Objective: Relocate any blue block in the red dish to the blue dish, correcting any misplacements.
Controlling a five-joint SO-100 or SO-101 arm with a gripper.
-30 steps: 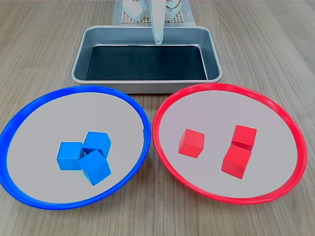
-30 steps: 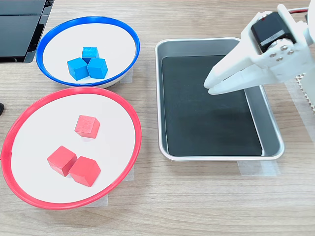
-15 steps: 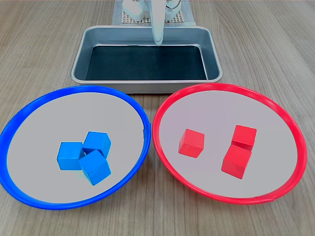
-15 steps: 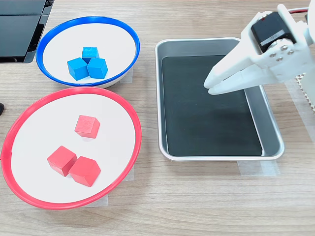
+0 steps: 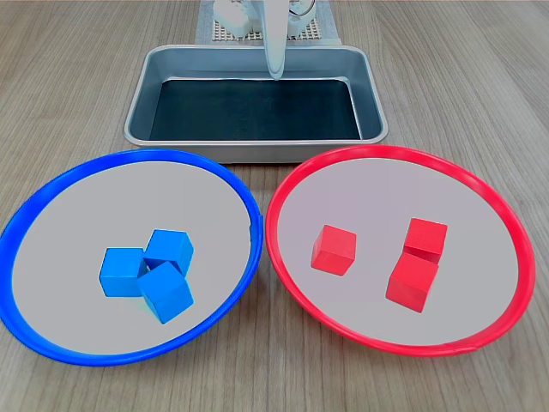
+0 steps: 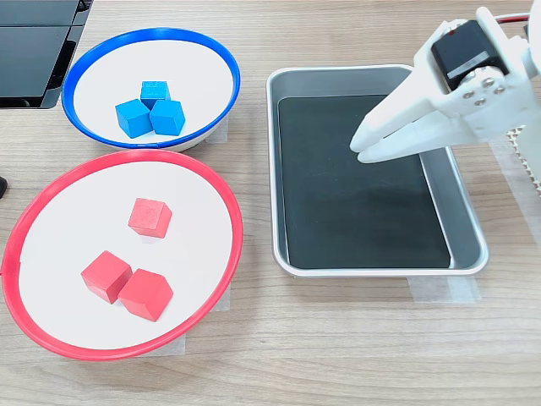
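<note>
Sorting looks finished, judging by how the cubes lie. In both exterior views the red dish (image 5: pixel 400 154) holds only three red cubes (image 5: pixel 334 250), one on its own and two touching each other, with no blue among them. All three blue cubes sit bunched together, touching, inside the blue dish (image 5: pixel 129 157); any one of them could be the blue block (image 5: pixel 165 292) the task speaks of, since they look identical. The second exterior view agrees: blue cubes clustered in the blue-rimmed dish, red ones spread in the red-rimmed dish. The end effector (image 6: pixel 358 145) hangs above the empty metal tray (image 6: pixel 467 245), well apart from both dishes, its two white fingers brought together at the tips with nothing between them. In the first exterior view only a narrow white part of it shows over the tray's far edge. On the wooden surface (image 6: pixel 338 338) no cube lies outside the dishes. My reading is that no misplacement is left to correct, and the arm has nothing further to pick unless a cube gets moved back.
</note>
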